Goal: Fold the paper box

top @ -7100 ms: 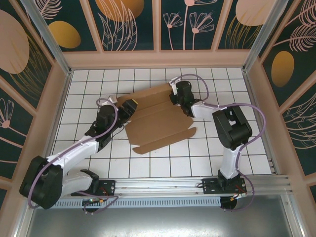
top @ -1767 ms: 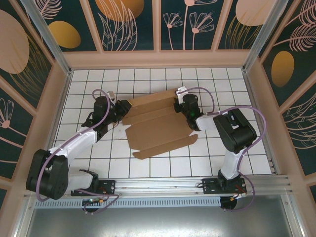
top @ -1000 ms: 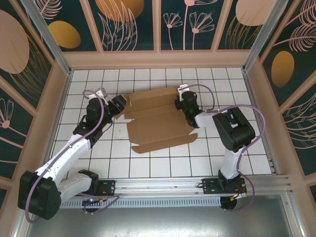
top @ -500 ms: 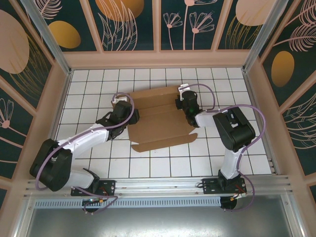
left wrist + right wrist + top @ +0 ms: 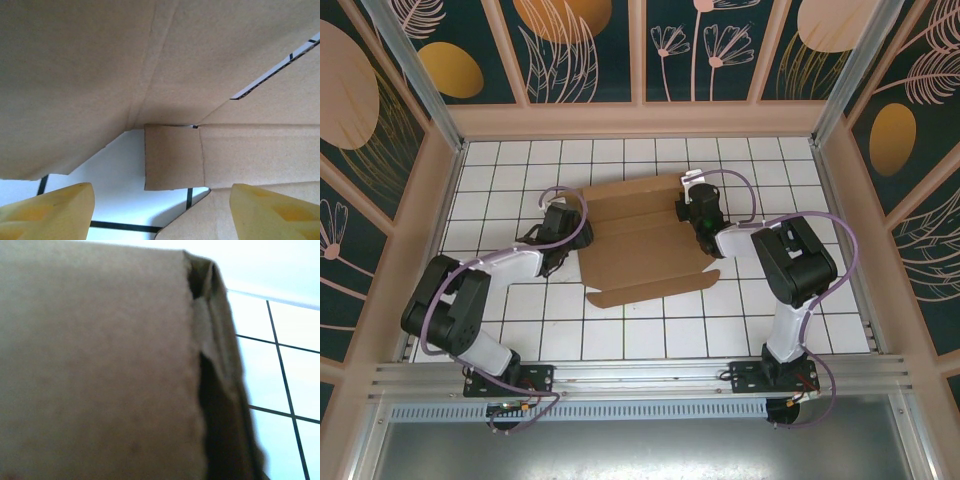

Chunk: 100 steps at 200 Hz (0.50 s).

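Note:
The paper box [image 5: 640, 248] is a brown cardboard sheet, partly creased, lying on the white gridded table. My left gripper [image 5: 570, 240] is at its left edge, open. In the left wrist view its yellow fingers [image 5: 55, 207] stand wide apart, with a small square flap [image 5: 172, 157] just ahead of them and a large raised panel [image 5: 90, 75] above. My right gripper [image 5: 696, 213] is at the sheet's right edge. In the right wrist view the cardboard [image 5: 100, 365] sits right against the lens with a folded edge [image 5: 215, 355], hiding the fingers; the gripper is shut on that flap.
Wooden walls [image 5: 640, 120] with dark patterned panels enclose the tiled table [image 5: 828, 229] at the back and on both sides. A metal rail [image 5: 640, 375] carrying the arm bases runs along the near edge. Bare tiles lie in front of the sheet.
My left arm has come down at the sheet's left edge, and its jaws have widened. The right arm and the sheet have barely moved.

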Motion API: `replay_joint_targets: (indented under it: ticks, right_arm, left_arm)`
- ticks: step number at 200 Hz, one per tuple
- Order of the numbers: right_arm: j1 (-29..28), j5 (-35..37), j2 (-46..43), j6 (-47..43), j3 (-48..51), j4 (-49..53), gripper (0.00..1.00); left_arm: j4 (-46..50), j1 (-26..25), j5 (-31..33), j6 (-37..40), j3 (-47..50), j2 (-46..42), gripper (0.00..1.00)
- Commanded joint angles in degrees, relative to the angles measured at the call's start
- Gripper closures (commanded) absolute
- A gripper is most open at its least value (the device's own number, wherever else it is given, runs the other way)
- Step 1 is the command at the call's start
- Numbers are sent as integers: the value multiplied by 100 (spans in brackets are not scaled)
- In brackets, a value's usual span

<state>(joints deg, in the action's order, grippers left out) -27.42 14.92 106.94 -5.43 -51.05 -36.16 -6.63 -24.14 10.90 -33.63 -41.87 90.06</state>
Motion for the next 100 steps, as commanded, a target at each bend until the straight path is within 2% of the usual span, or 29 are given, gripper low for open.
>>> replay_joint_targets:
  ticks: [1,28,77,100]
  right_arm:
    - [35,43,126,-35,-65,111,100]
    - [35,22,151,-54,-67,106,100]
    - [26,-52,171,-80,-81,93,100]
    - [26,-68,193,-81,-107,109,100]
  left_arm:
    - [-444,57,-305,37,-12,273,27]
    - [-598,72,-439,-42,-163,614,27]
    - [-644,164,-307,-161,-411,1054,27]
    - [-919,164,-536,-166,-394,1096,28]
